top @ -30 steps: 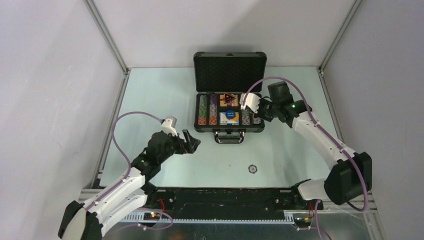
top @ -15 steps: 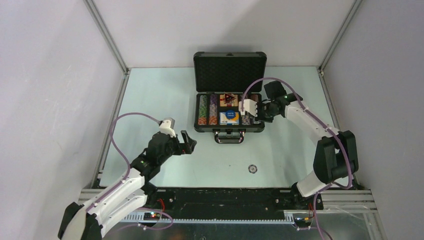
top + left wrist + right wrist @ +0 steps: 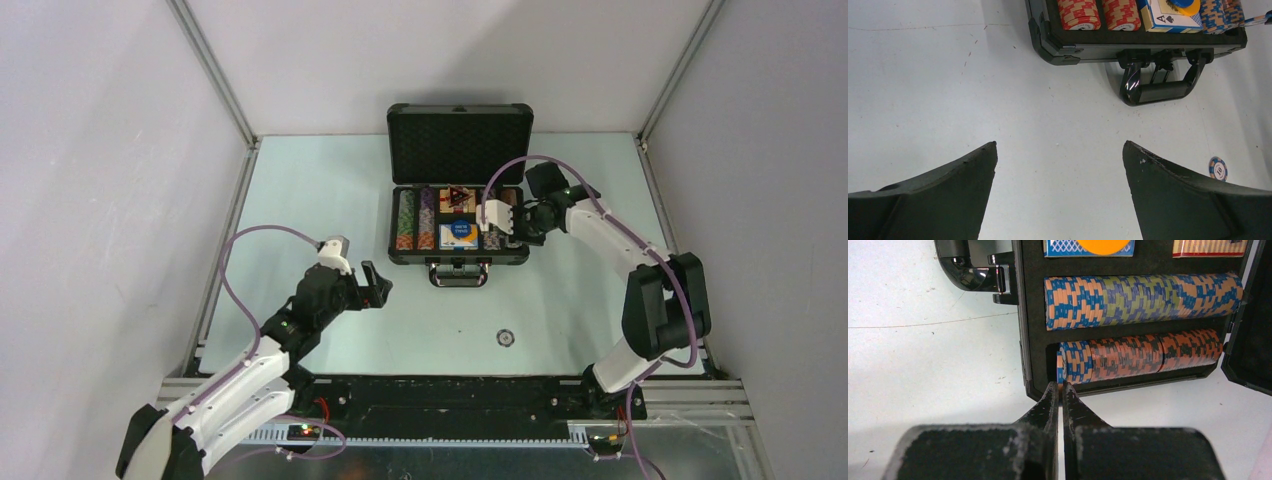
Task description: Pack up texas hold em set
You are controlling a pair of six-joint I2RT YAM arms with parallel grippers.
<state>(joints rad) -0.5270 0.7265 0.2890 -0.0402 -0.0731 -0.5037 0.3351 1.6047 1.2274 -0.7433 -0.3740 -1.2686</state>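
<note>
Blue-edged chip (image 3: 1218,168) lies flat on table, just right of left claw (image 3: 1059,145) | left claw wide open, holds nothing, free to reach it | right claw (image 3: 1058,386) shut on a chip, tips at end of chip row (image 3: 1140,356) in case (image 3: 457,258) | change: right arm has tucked in closer, left claw barely moved

The dark grey briefcase (image 3: 458,140) is laid open on the desk (image 3: 320,200), with its lid stood upright at the far side. Rows of striped chips (image 3: 1143,300) are packed on edge inside it. One blue-and-white chip (image 3: 506,338) is seen flat on the desk, well apart from the case.
</note>
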